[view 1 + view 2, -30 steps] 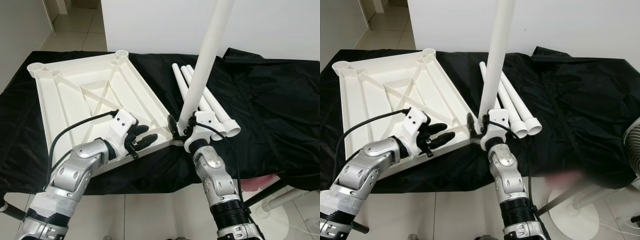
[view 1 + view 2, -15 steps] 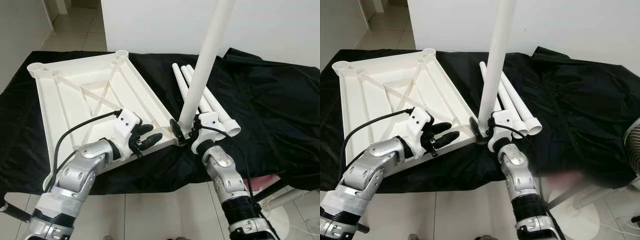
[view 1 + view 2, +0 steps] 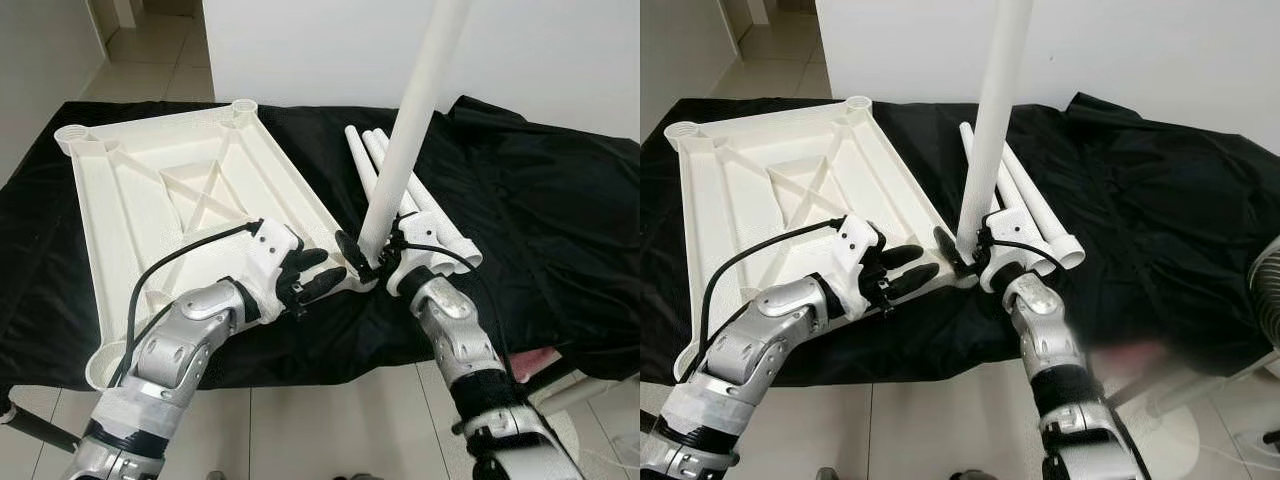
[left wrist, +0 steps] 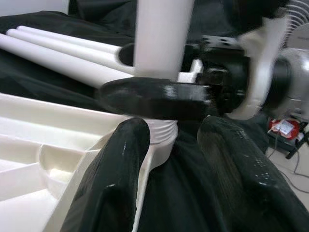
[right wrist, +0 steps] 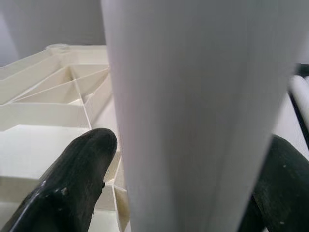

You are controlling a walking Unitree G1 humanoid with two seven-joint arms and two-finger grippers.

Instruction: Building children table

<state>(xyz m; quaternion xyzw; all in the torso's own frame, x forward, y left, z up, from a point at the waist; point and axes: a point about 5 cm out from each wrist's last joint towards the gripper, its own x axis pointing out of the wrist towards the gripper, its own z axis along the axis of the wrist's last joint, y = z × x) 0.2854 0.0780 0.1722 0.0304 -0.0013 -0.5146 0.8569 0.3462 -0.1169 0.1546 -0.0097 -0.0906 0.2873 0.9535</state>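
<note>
- White plastic table leg (image 3: 405,150) stands near-upright at the upturned tabletop's (image 3: 170,200) near right corner socket, between the right gripper's (image 3: 368,258) open fingers (image 5: 72,183).
- The tabletop's near edge is straddled by the left gripper (image 3: 322,272), fingers parted.
- Three spare legs (image 3: 440,225) are laid on the black cloth (image 3: 540,220), beside the tabletop's right edge.

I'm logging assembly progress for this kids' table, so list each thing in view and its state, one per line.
Tabletop: upside down on the black cloth, ribs up.
Upright leg: vertical, foot at the near corner socket.
Spare legs: lying loose on the cloth.
Right gripper: open around the upright leg.
Left gripper: open, at the tabletop's near corner.
</note>
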